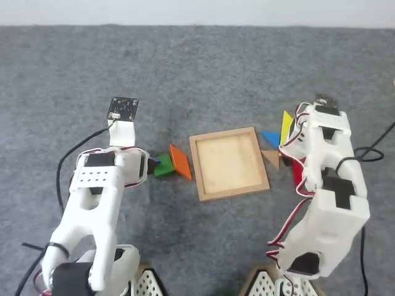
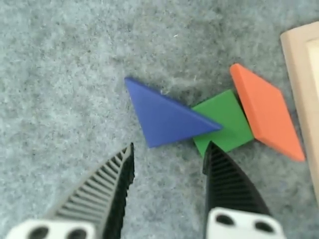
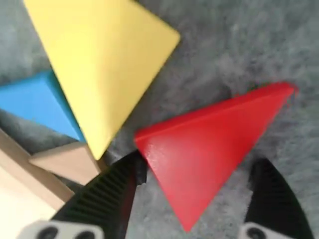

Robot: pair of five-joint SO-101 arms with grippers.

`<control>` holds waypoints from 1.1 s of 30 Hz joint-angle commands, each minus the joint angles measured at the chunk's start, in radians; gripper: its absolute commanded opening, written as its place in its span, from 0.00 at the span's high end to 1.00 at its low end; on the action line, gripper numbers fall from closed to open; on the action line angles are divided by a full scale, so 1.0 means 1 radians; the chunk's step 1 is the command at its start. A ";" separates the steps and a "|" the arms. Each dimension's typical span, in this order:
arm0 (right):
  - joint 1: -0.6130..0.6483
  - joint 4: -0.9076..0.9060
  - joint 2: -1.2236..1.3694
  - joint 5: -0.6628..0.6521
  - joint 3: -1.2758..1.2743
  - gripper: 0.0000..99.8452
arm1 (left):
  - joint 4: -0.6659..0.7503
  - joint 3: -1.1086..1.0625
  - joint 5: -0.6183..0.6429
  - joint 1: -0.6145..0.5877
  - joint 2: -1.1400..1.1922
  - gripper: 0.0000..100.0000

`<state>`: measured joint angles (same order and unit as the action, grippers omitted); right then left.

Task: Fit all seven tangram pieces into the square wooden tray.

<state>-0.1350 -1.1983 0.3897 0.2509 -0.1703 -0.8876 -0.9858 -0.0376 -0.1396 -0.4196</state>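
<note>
In the left wrist view the left tool [image 2: 170, 148] has its two fingers apart and holds nothing. It hangs over a grey, felt-like worktop [image 2: 65, 74]. Just past the fingertips lies a dark blue triangle [image 2: 162, 117], whose sharp corner laps over a green square [image 2: 227, 124]. One fingertip [image 2: 214, 159] shows in front of that square's near edge, and I cannot tell whether it touches. An orange parallelogram [image 2: 266, 112] lies against the square's far side. The square wooden tray [image 2: 296, 64], seen here by its pale rim, is just beside the parallelogram.

In the right wrist view the right tool [image 3: 197, 158] is spread wide, with a red triangle [image 3: 209, 144] between its fingers and one corner pointing in toward the tool. One finger [image 3: 107, 191] is at the red edge, while the other stands off from it, so the piece is not clamped. Farther out, a yellow triangle [image 3: 99, 64] lies beside a light blue triangle [image 3: 35, 102]. Its point reaches a pale wooden triangle [image 3: 67, 162], which lies against the tray's rim.

In the high view the grey worktop runs back to a pale wall [image 1: 197, 12]. The tray sits between the left arm [image 1: 92, 197] and the right arm [image 1: 327, 185], slightly askew. The green and orange pieces lie outside it on the left arm's side. The light blue, yellow, pale wooden and red pieces lie outside it on the right arm's side.
</note>
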 commanded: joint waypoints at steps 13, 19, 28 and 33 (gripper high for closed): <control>0.021 0.019 -0.027 0.184 0.160 0.68 | 0.021 0.007 0.006 -0.009 -0.008 0.78; 0.013 0.019 -0.021 0.235 0.153 0.68 | 0.021 0.007 0.006 -0.009 -0.008 0.78; 0.013 0.038 0.099 0.235 0.229 0.68 | 0.020 0.007 0.006 -0.009 -0.003 0.78; 0.012 0.047 0.094 0.235 0.232 0.68 | 0.021 0.007 0.006 -0.009 -0.002 0.78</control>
<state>-0.1274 -1.1707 0.5048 0.4718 0.0123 -0.8876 -0.9858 -0.0376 -0.1396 -0.4166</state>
